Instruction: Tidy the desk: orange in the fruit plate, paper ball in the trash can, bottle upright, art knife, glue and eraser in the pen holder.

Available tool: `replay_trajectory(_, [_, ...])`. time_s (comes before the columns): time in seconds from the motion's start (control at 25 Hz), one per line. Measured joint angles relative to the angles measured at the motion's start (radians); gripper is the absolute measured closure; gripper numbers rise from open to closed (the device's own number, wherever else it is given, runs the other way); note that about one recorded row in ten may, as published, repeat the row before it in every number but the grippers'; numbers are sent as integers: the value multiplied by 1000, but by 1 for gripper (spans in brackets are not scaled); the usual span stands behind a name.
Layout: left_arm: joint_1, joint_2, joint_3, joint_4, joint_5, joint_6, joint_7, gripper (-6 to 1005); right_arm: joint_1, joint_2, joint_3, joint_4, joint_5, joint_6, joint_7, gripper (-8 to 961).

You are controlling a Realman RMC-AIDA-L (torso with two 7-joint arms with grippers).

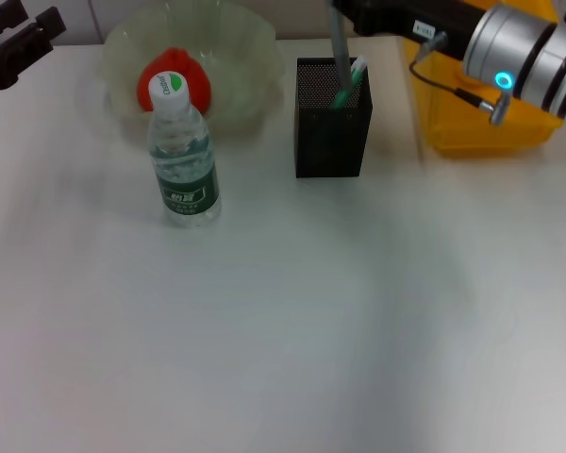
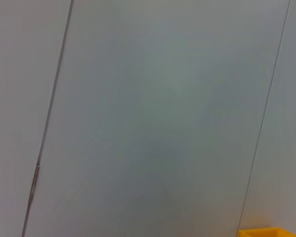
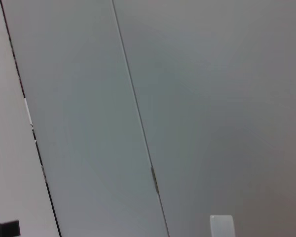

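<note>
The clear water bottle with a green label stands upright on the white desk. The orange lies in the translucent fruit plate behind the bottle. The black mesh pen holder holds a green-and-white glue stick; my right gripper holds the grey art knife, its lower end at the pen holder. The eraser and the paper ball are not in view. My right arm reaches across the top right, and its gripper end is above the pen holder at the frame edge. My left gripper is raised at the far left corner.
The yellow trash can stands to the right of the pen holder, under my right arm; a corner of it shows in the left wrist view. Both wrist views otherwise show mostly grey wall panels.
</note>
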Motion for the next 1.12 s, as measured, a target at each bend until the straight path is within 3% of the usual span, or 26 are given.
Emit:
replay_trajectory(0.36, [0,-1,-2,-2,0,0,1,401,-8,0,-38,12,-18,2,-9,814])
replay_trajectory(0.8, [0,-1,-3,-9,0,21,1,401,-28,0,-52,3,-14,-13,-12,736])
replay_trajectory(0.96, [1,-1,-3,-9,0,35,-1,401,-54,-2,-54,-29,-13,-61,21,554])
replay_trajectory(1.0, [2,0,-3,-9,0,47,-6,401,-82,-6,-61,-88,-19,-113,83,508])
replay_trajectory(1.12, [1,14,-3,-7,-2,98,-22,401,-110,-10,-74,-160,-40,-178,165,444])
